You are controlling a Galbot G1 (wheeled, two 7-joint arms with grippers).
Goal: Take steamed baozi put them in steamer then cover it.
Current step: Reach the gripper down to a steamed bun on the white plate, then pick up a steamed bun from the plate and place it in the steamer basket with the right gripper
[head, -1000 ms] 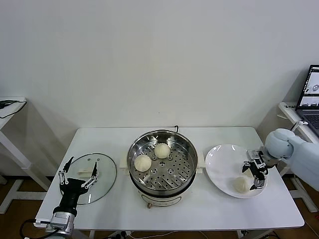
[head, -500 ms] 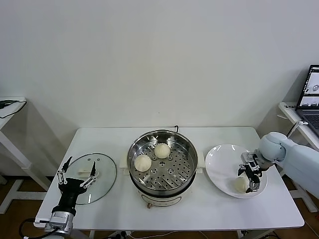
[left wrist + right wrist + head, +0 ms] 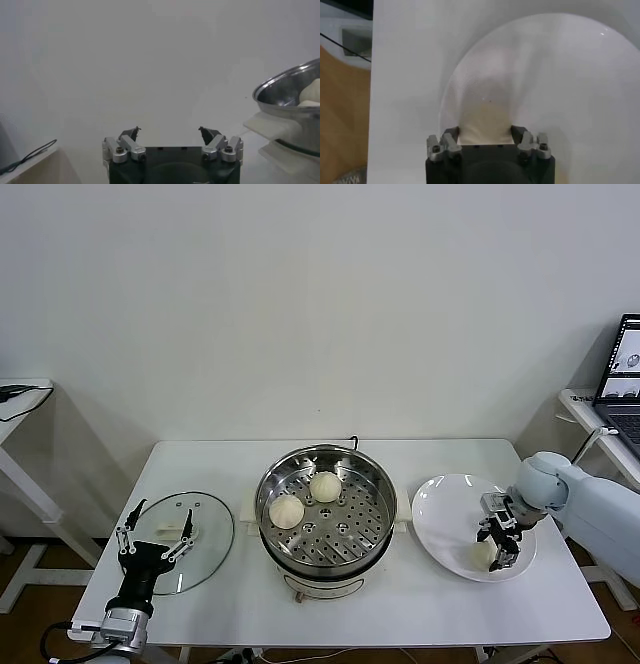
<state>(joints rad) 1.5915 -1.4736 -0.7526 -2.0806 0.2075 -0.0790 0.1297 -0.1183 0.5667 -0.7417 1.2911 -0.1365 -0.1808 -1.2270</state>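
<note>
Right gripper (image 3: 497, 548) fingers are closing on the plate's (image 3: 440, 514) soft, squashable bun (image 3: 485, 120) from its sides; left gripper (image 3: 155, 536) fingers apart.

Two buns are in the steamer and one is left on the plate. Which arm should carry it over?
The right. Its hand is already down around the bun on the plate. The left hand hangs open over the glass lid, across the steamer.

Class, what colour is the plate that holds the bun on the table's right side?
The plate is plain white, with no pattern. It shows best in the head view.
</note>
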